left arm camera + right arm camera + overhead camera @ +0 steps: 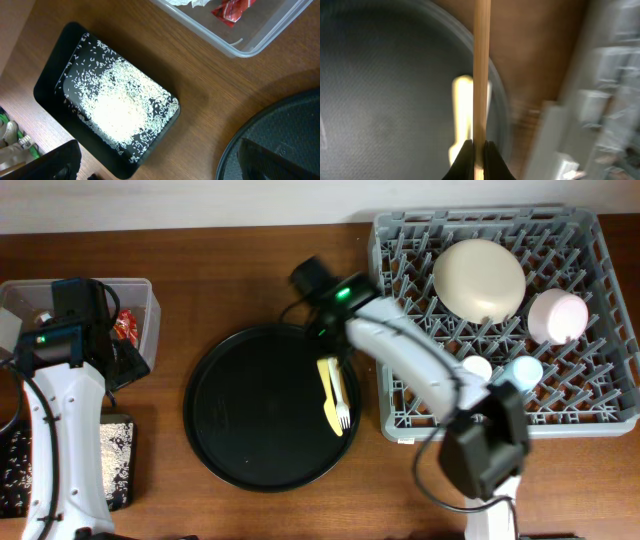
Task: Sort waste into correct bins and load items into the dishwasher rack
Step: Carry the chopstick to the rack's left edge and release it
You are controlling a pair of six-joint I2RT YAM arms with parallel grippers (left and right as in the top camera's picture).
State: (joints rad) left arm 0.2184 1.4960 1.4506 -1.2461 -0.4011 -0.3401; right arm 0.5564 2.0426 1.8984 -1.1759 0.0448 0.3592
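Right wrist view: the right gripper (479,150) is clamped on a tan stick (481,75) above the round tray's (380,100) right edge, over a yellow fork (462,115). Right of the tray, the rack (600,395) holds a cream bowl (479,278), pink bowl (557,316), white cup (477,367) and blue cup (521,370). Left of the tray, the left gripper (160,165) hangs wide open and empty over the counter (200,75), by the black bin (50,95) of rice (120,110) and the tub (260,42) holding a red wrapper (232,9).

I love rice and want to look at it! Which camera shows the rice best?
The left wrist view. The rice lies close and sharp, spread over the black rectangular tray. Overhead, the left arm hides most of that tray, leaving only tiny specks. The right wrist view shows no rice.
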